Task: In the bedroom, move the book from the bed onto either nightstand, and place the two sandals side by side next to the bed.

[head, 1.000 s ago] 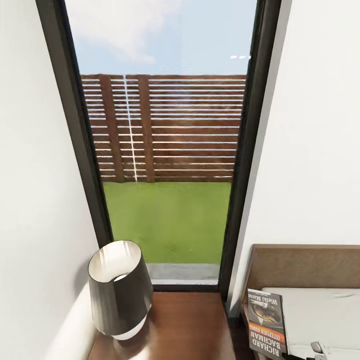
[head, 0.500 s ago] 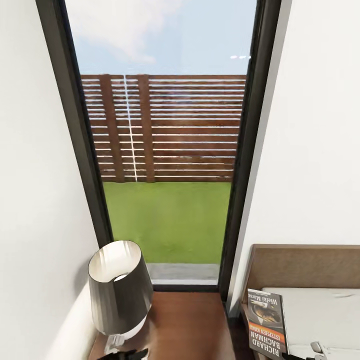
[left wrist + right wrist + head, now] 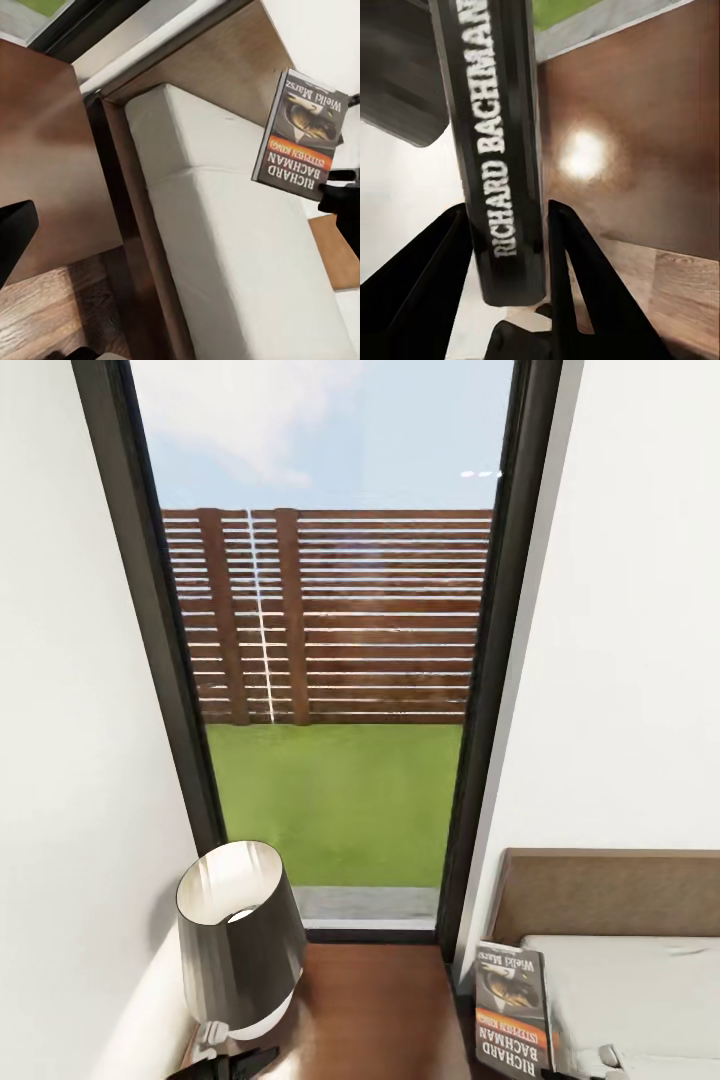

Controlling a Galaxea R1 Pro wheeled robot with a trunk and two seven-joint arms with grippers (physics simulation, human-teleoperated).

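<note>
My right gripper (image 3: 506, 247) is shut on the spine of the book (image 3: 495, 127), a dark paperback with an orange band lettered "(Stephen King)". I hold the book (image 3: 512, 1010) upright over the gap between the bed (image 3: 630, 980) and the nightstand (image 3: 370, 1010). From the left wrist the same book (image 3: 300, 135) hangs above the light-grey mattress (image 3: 225, 232). My left gripper (image 3: 180, 240) is open and holds nothing; it hovers near the nightstand top (image 3: 37, 150). The sandals are out of view.
A dark lamp (image 3: 238, 935) stands on the left part of the nightstand, close to the white wall. Behind it rises a tall dark-framed window (image 3: 330, 660). The brown headboard (image 3: 610, 890) backs the bed. Wood-plank floor (image 3: 45, 315) lies below.
The book has shifted left, off the mattress edge toward the nightstand, with the right gripper. Dark parts of my left arm have come into the bottom of the head view beside the lamp.
</note>
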